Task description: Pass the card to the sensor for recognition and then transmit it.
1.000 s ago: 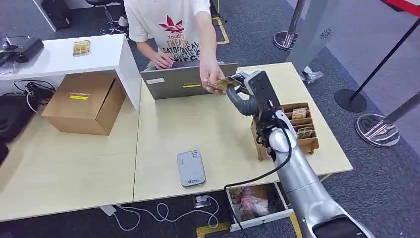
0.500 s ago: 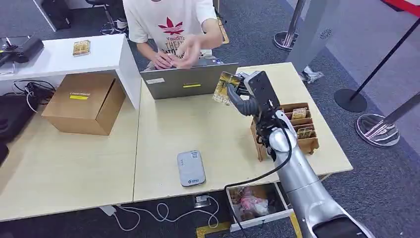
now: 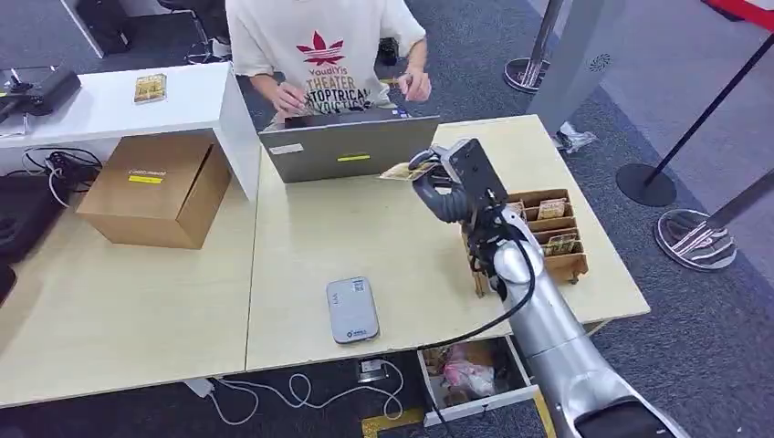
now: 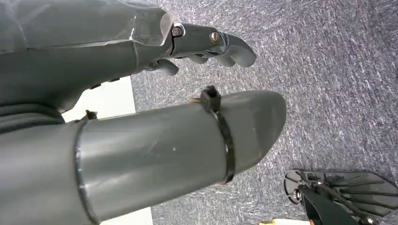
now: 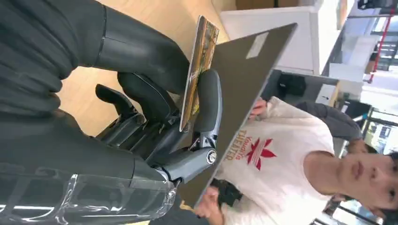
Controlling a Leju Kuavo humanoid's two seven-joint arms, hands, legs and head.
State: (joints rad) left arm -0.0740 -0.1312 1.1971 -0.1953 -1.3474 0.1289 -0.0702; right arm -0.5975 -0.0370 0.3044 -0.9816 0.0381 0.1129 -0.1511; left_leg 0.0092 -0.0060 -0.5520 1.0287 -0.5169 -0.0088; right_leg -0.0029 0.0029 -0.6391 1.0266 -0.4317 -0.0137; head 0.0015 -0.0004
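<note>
A: Head view. Right hand (image 3: 438, 187) is raised over the worktop (image 3: 301, 246), centre-right of frame, pinching the card (image 3: 405, 171) at its near end. Card lies roughly flat, its free end toward the grey laptop (image 3: 347, 146), close to the lid's right part.

B: Sensor?

A: Grey sensor (image 3: 352, 309) sits low centre, near the worktop's front edge, well apart from the card. Open worktop lies between them. A wooden organiser (image 3: 557, 239) stands right of the arm, near the right edge; a cardboard box (image 3: 157, 189) at left.

B: Left wrist view?

A: Left hand (image 4: 206, 44) hangs over grey carpet (image 4: 338, 93), fingers loosely curled, nothing in them.

B: Right wrist view?

A: Card (image 5: 197, 70) seen edge-on, clamped between thumb and a dark finger (image 5: 207, 101), upper centre. Laptop lid's edge runs just beyond it; a person (image 5: 281, 150) in a white shirt sits behind.
</note>
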